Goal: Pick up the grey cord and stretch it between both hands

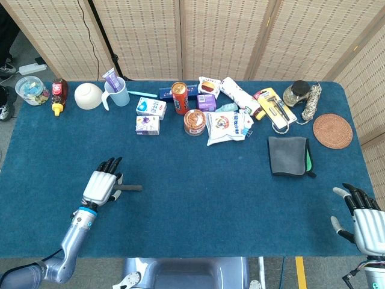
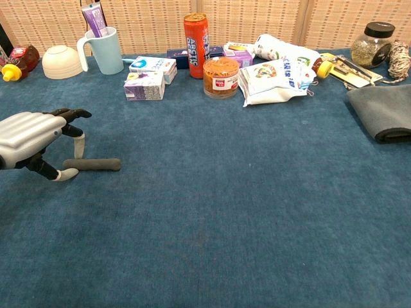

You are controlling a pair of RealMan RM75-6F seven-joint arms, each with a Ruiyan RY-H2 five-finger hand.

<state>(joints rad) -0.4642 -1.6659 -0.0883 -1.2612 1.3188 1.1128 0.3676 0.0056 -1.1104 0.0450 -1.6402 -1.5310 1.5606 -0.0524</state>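
The grey cord (image 1: pixel 130 188) lies flat on the blue table as a short dark-grey length, also seen in the chest view as the cord (image 2: pixel 94 165). My left hand (image 1: pixel 101 185) is down at the cord's left end with fingers spread. In the chest view the left hand (image 2: pixel 35 138) has its thumb tip and a fingertip on either side of that end, not closed on it. My right hand (image 1: pixel 363 220) stays open near the table's front right corner, far from the cord, and is out of the chest view.
A row of items lines the back: bowl (image 1: pixel 88 95), cup with toothpaste (image 1: pixel 117 91), small boxes (image 1: pixel 149 115), orange can (image 1: pixel 180 97), jar (image 1: pixel 194 122), pouches (image 1: pixel 227 125). A grey cloth (image 1: pixel 289 156), twine coil (image 1: pixel 311 103) and round coaster (image 1: pixel 332 130) lie at the right.
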